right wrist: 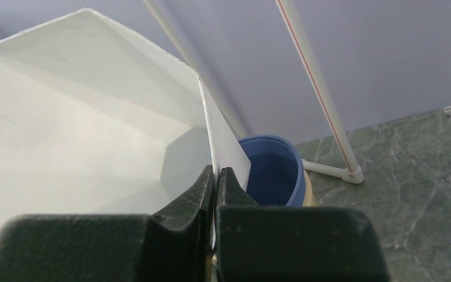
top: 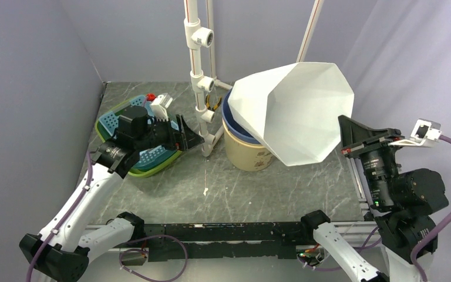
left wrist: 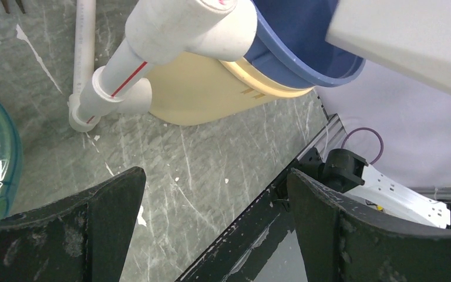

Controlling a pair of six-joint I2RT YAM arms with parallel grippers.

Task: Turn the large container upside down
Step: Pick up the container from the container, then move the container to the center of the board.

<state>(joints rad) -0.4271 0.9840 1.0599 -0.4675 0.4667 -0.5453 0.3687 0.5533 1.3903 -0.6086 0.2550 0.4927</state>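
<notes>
The large white faceted container (top: 296,111) hangs tilted on its side in the air, over and to the right of the stacked bowls. My right gripper (top: 346,140) is shut on its rim; in the right wrist view the fingers (right wrist: 216,173) pinch the thin white wall, with the container's inside (right wrist: 82,117) to the left. A corner of the container shows in the left wrist view (left wrist: 411,41). My left gripper (top: 191,138) is open and empty, above the table left of the bowls; between its jaws (left wrist: 217,182) only table shows.
A blue bowl (top: 235,126) sits inside a cream bowl (top: 248,155) under the container. A white PVC pipe frame (top: 202,76) stands just left of them. A green basket (top: 108,123) lies at the left, under the left arm. Purple walls enclose the table.
</notes>
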